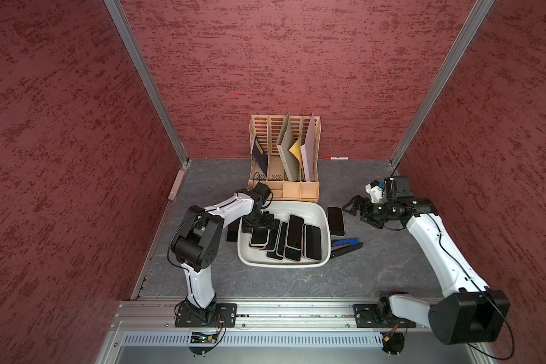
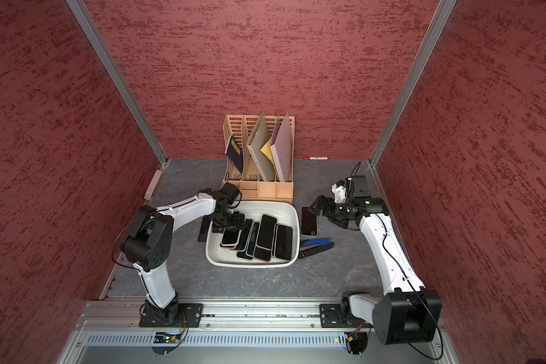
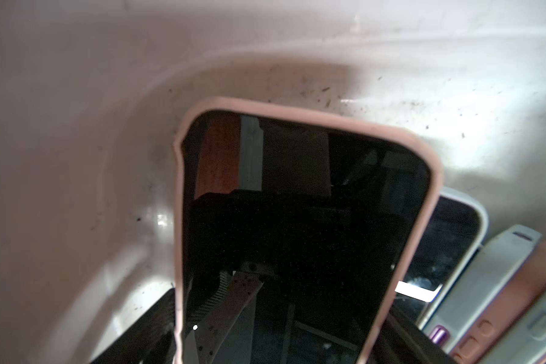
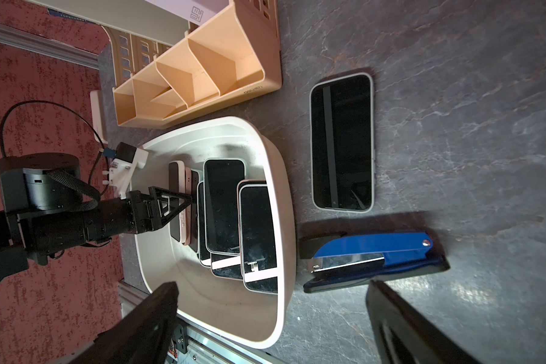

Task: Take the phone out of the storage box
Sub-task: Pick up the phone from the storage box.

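Over the storage box's (image 1: 300,208) 9 o'clock side, in both top views, the left gripper (image 1: 258,224) hung inside the rim. It sat above the 12 o'clock end of the pink-cased phone (image 1: 259,237), the one nearest that wall. The phone's long axis ran roughly 12 to 6, so its body stretched toward 6 o'clock from the hand, and the jaws spanned it crosswise, 9 to 3. The right gripper (image 1: 355,211) stood outside the box at 3 o'clock, spread wide and empty, near a loose phone (image 1: 335,220). The left arm was plainly the nearer.

From the left wrist, the phone filled the view lengthwise, screen up. Black fingers (image 3: 139,327) flanked its long sides, set wide; whether they pressed the case I could not tell.

From the right wrist, the left gripper's fingertip met that phone's edge at the stack's outer side. The right gripper's own fingers framed the view far apart, holding nothing.

The grasp would likely depend on closing across the phone's narrow width, then lifting clear of the rim.
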Tool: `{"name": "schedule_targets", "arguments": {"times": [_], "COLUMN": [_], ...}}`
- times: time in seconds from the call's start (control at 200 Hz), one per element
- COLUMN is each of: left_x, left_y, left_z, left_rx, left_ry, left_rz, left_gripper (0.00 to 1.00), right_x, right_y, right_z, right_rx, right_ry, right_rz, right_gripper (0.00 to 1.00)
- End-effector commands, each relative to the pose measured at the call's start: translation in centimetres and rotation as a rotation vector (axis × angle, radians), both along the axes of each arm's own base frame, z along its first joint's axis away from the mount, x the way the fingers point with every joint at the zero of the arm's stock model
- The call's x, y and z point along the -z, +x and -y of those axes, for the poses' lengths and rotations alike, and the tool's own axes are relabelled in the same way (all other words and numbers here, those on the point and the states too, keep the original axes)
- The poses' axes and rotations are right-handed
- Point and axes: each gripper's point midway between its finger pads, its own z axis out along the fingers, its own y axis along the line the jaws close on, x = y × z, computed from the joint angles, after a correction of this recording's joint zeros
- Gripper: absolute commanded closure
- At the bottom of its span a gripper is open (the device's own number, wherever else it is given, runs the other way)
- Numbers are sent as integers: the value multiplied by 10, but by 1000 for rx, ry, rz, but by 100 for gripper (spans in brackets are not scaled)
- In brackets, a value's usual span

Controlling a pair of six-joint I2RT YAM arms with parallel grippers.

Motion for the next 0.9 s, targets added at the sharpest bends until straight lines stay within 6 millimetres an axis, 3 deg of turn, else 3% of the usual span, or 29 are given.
{"name": "schedule_targets", "arguments": {"times": [0.0,0.225,0.366,0.476,0.681,0.897], "left_x": [32,38,35,31,-1,-48], "left_y": [-13,-11,-7,-7,-4,3], "left_z": [-14,-14,-12,-9,5,29], "left_rx": [-20,-2,3,5,-12,-47], "left_ry": [53,39,28,13,-77,-247], "left_rz": [-66,-70,-64,-60,-8,73], "left_gripper": [0,3,22,23,25,25], "right_x": [-6,-5,-5,-7,-17,-32], "right_y": [0,-3,-6,-5,-1,-1], "right_z": [-4,-4,-3,-3,-8,-38], "right_rx": [-3,-2,4,9,14,-69], "right_ry": [21,18,7,12,48,158], "right_rz": [-1,-11,-9,-5,21,29], "right_gripper": [2,2,2,2,2,2]}}
